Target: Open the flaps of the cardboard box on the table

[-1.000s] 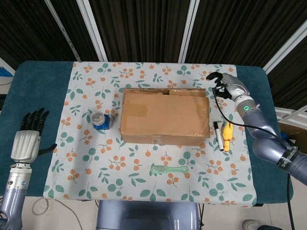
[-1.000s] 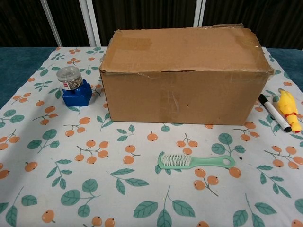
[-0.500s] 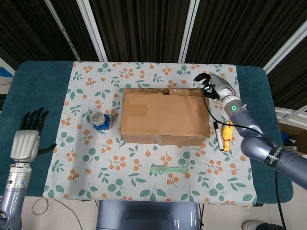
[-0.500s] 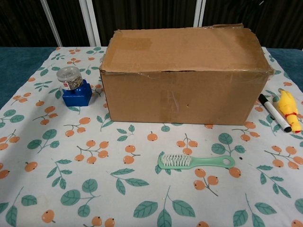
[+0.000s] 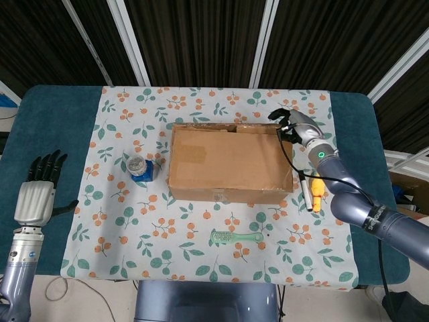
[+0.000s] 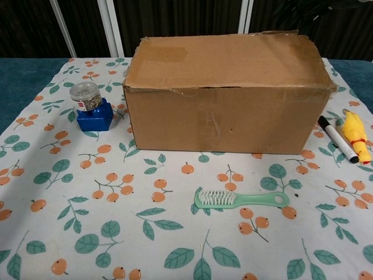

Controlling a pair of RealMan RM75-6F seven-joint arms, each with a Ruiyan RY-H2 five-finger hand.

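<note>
At the cloth's centre sits the box (image 5: 230, 163), its top flaps lying flat and closed, with a narrow dark gap along the far edge and tape on the left part of the lid. Over the box's far right corner hovers the right hand (image 5: 292, 123), fingers curled downward toward the flap edge; whether they touch the cardboard or hold anything I cannot tell from the head view, and the chest view shows the hand only dimly, at its top right edge. Well off to the other side, beside the cloth, the left hand (image 5: 39, 192) rests with fingers spread and nothing in them. A marker (image 5: 304, 189) and a yellow toy (image 5: 317, 190) lie just beside the box's right end, under the right forearm; a blue-based jar (image 5: 139, 168) stands to the left and a green brush (image 5: 237, 237) lies in front. The likely trouble: if the fingers hook the corner rather than the flap's free edge, the whole box could lift or skid instead of opening, since nothing braces it. A low forearm could also sweep the marker and toy off the cloth.
</note>
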